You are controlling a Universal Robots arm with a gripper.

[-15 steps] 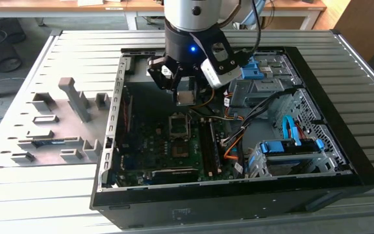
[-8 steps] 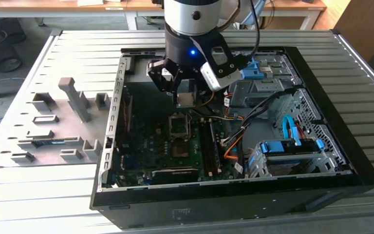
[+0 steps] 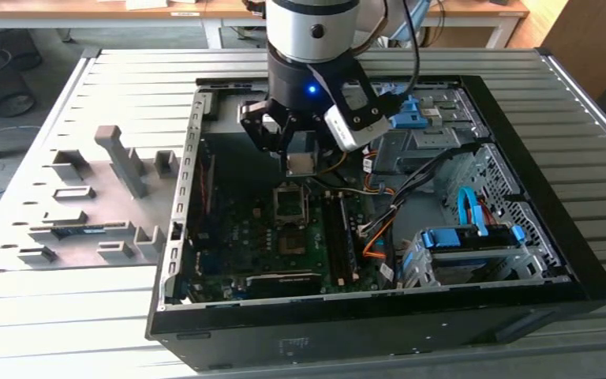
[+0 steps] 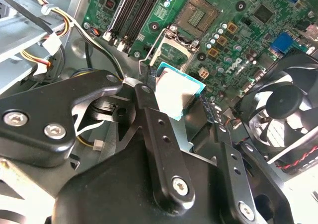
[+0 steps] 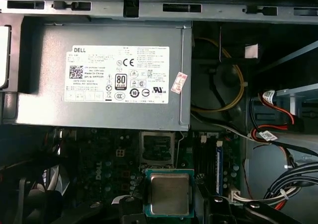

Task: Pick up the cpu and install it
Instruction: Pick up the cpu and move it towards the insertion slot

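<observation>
Gripping the grey-silver square cpu [image 5: 170, 193] flat by opposite edges, the black pincer [image 4: 178, 94] hangs above the green motherboard [image 4: 149, 16], near its open metal-framed socket [image 4: 193, 18], likely for level seating.

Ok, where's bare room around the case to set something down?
Bare slatted table lies past the far side of the case and grey fixtures, and along the exterior view's right. Inside is crowded: cables and drive cage beside the socket, the claw holding the cpu over the board.
</observation>
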